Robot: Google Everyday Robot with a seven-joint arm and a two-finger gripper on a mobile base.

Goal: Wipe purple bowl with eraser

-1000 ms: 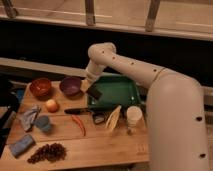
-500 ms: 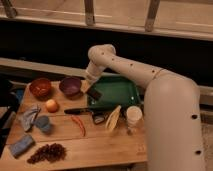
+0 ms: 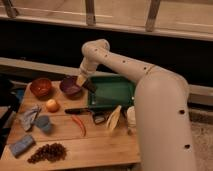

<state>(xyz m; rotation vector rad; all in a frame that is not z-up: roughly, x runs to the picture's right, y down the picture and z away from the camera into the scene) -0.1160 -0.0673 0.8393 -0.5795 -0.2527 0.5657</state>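
Note:
The purple bowl (image 3: pixel 70 88) sits at the back of the wooden table, right of an orange-red bowl (image 3: pixel 40 87). My gripper (image 3: pixel 83 81) hangs at the purple bowl's right rim, between the bowl and the green tray. It is shut on the eraser (image 3: pixel 90 86), a small black block that sticks out to the lower right of the fingers, just over the bowl's right edge and the tray's left rim. I cannot tell whether the eraser touches the bowl.
A green tray (image 3: pixel 118 82) lies right of the bowl. On the table are an orange fruit (image 3: pixel 52 105), a black-handled knife (image 3: pixel 79 110), a red chili (image 3: pixel 79 125), a blue-grey sponge block (image 3: pixel 21 145), dark grapes (image 3: pixel 48 152), a white cup (image 3: pixel 131 116) and a grey cloth (image 3: pixel 29 116).
My gripper has moved left from above the tray to the purple bowl's right rim, carrying the eraser with it.

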